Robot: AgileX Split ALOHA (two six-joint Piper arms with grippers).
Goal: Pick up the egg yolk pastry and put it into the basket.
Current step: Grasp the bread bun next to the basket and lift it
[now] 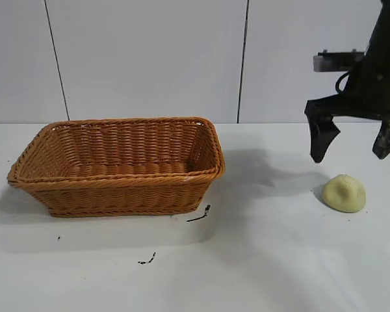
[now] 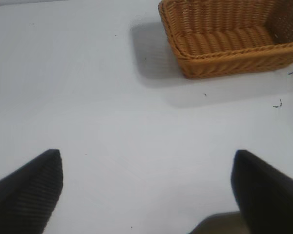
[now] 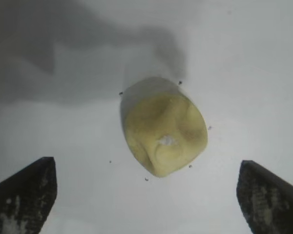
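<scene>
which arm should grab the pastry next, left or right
Right. The right pincer hangs open just above the egg yolk pastry, which sits between its fingertips in the right wrist view. The left pincer is open over bare table on the basket's near side.

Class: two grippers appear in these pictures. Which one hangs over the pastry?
The right gripper: open, it hangs just above the egg yolk pastry. The left gripper, also open, has only bare table beneath, the basket farther off.

right claw [image 1: 355, 148] hangs above the table with fingers spread wide; left claw [image 2: 146, 187] likewise agape.
</scene>
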